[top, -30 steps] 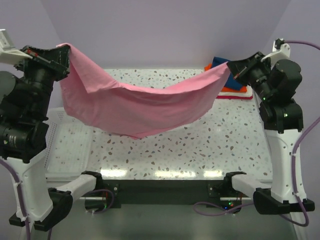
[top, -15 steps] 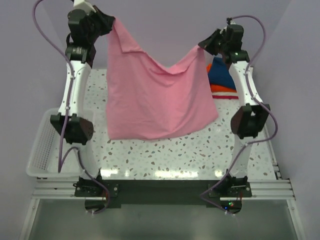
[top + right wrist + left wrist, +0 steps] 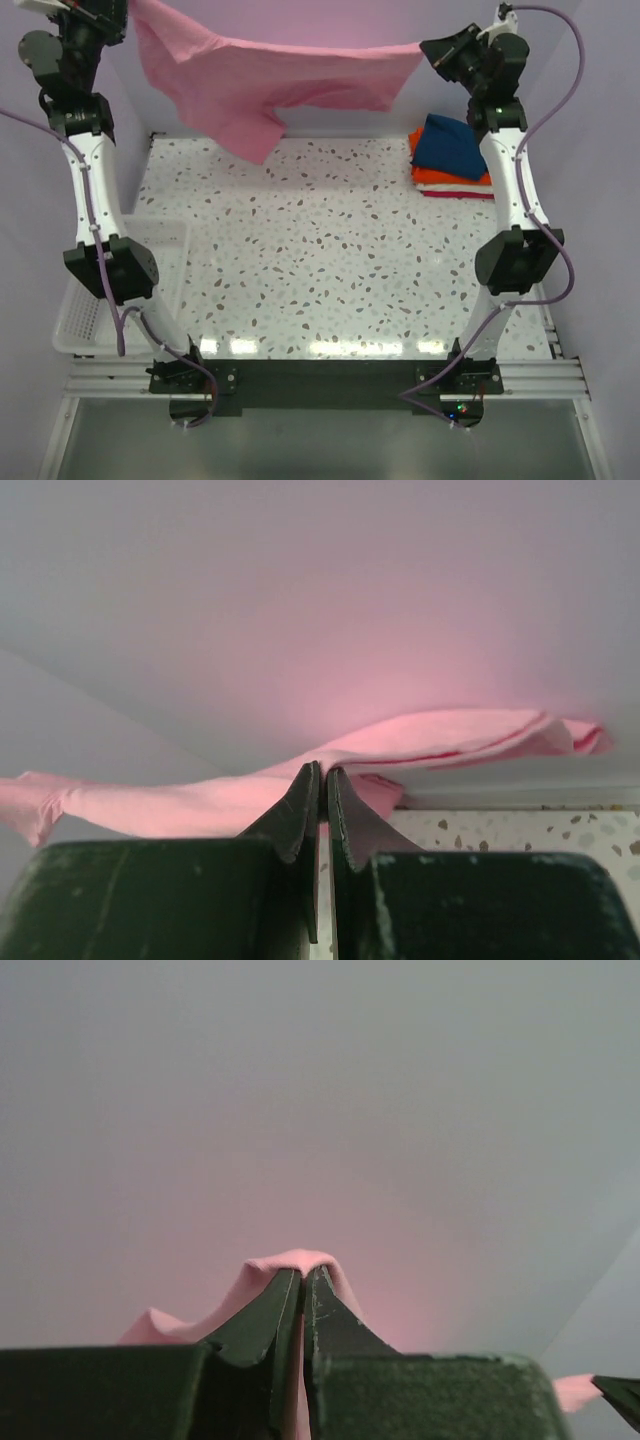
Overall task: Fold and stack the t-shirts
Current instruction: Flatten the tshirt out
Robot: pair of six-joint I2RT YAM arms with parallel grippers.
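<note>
Top view, shirt: We see a light pink soft cloth t-shirt (image 3: 280,85) held high in the air. It is stretched wide between the two arms, over the far side of the table. One part hangs lower, nearer the left.
Top view, left gripper: The black left gripper (image 3: 128,18) is up in the top left corner. It is pinched tight on one end of the pink shirt.
Top view, right gripper: The black right gripper (image 3: 432,50) is up high on the right. It is pinched tight on the other end.
Top view, stack: We see a stack of folded cloth t-shirts (image 3: 450,160) lying at the far right of the table. Navy blue is on top, then orange, then thin white and red edges at the bottom. The pink shirt hangs apart from it.
Top view, table: The white speckled table (image 3: 330,260) lies under the shirt.
Top view, basket: A white wire basket (image 3: 85,320) sits at the left edge of the table, beside the left arm.
Left wrist view: We see the dark left fingers (image 3: 255,1315) pressed close together. A fold of pink cloth is squeezed between them and pokes up over the tips. Behind it is a plain pale wall.
Right wrist view: We see the dark right fingers (image 3: 290,825) pressed close together on pink cloth. The cloth runs off to the left and to the right. A bit of the speckled table shows at the lower right.
</note>
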